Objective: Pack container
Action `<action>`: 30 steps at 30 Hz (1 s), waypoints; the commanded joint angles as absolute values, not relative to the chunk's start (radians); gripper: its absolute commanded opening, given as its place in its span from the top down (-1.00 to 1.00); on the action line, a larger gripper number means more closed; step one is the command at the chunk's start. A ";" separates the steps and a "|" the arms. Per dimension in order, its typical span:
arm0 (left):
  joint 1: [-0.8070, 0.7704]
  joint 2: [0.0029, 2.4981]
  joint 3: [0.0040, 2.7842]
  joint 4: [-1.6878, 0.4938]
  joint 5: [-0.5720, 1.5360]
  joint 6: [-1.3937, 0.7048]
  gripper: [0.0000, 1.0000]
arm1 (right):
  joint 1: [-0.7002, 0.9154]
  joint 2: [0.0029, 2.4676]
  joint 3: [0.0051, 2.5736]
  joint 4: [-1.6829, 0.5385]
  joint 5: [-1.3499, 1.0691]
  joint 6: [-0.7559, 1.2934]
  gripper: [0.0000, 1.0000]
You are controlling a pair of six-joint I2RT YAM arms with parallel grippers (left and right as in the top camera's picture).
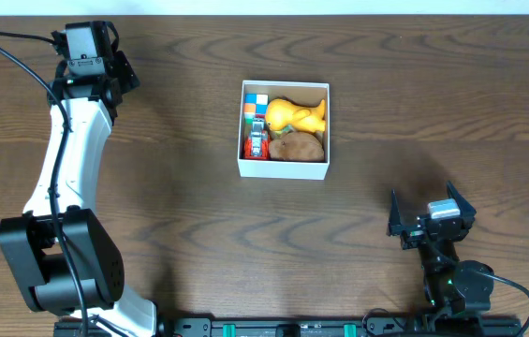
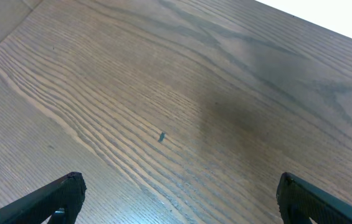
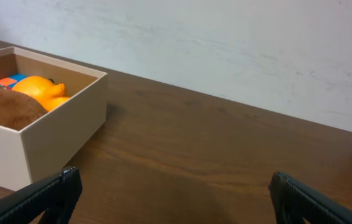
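Left tool point(image 2: 179, 190) and right tool point(image 3: 172, 186) both spread wide, empty; the container point(image 1: 284, 169) looks light, stiff cardboard, likely best pinched over one wall.

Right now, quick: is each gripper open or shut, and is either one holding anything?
Left gripper: open, holding nothing.
Right gripper: open, holding nothing.

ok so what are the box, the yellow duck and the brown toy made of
The container looks like cardboard: matte white outside, tan inside, thin flat walls. The yellow duck seems smooth rubber or plastic, with an even sheen. The brown toy looks dull and soft, perhaps plush; texture too small to confirm.
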State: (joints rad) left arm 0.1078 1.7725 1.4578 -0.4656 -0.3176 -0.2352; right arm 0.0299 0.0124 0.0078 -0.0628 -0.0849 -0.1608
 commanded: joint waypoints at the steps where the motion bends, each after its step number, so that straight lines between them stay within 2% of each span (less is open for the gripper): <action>1: 0.111 1.765 1.470 -0.467 -0.326 -0.231 -0.96 | 0.017 0.007 0.006 -0.067 -0.075 -0.142 -0.98; 14: 0.111 1.765 1.470 -0.489 -0.327 -0.231 -0.96 | 0.017 0.007 0.006 -0.067 -0.075 -0.142 -0.99; 20: 0.110 1.725 1.470 -0.492 -0.251 -0.230 -0.96 | 0.017 0.007 0.006 -0.067 -0.075 -0.142 -0.99; 25: 0.101 1.556 1.434 -0.523 -0.243 -0.231 -0.96 | 0.017 0.007 0.006 -0.067 -0.075 -0.142 -0.98; 30: 0.050 1.258 1.327 -0.598 -0.244 -0.231 -0.96 | 0.017 0.007 0.006 -0.067 -0.075 -0.143 -0.98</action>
State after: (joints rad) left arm 0.0845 1.4277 1.3830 -0.5690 -0.2462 -0.2352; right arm 0.0299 0.0120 0.0078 -0.0631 -0.0845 -0.1608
